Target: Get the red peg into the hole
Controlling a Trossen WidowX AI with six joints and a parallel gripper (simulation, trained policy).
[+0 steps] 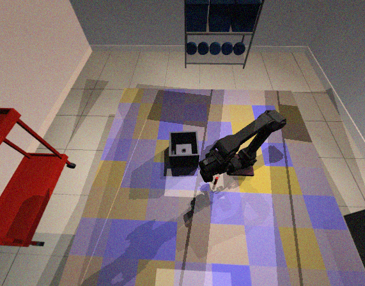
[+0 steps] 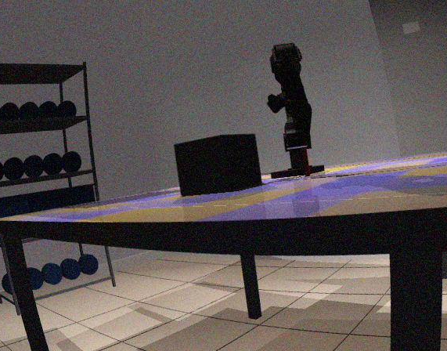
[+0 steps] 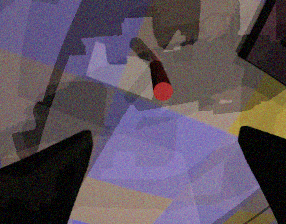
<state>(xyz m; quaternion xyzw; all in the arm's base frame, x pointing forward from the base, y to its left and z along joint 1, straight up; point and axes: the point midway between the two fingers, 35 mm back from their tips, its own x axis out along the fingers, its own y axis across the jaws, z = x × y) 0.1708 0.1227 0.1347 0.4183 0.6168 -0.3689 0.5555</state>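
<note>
The red peg (image 1: 216, 180) (image 2: 306, 162) (image 3: 163, 91) stands upright on the table, near the arm's base. In the wrist view its round red top shows beyond the fingertips, a little above the middle of the gap. My gripper (image 1: 207, 179) (image 2: 276, 103) (image 3: 167, 136) is open and empty. It hangs above the table, higher than the peg, between the box and the peg's side in the top view. The open dark box (image 1: 183, 165) (image 2: 221, 164) stands to the left of the peg. The pale plate (image 1: 188, 148) with its dark hole shows at its bottom, with nothing in the hole.
The arm's base (image 1: 242, 171) stands right of the peg, close to it. The box walls stand tall beside the gripper. A red cart (image 1: 27, 191) is at the left and a shelf rack (image 1: 218, 33) (image 2: 37, 124) stands behind the table. Shadows cross the patterned table top.
</note>
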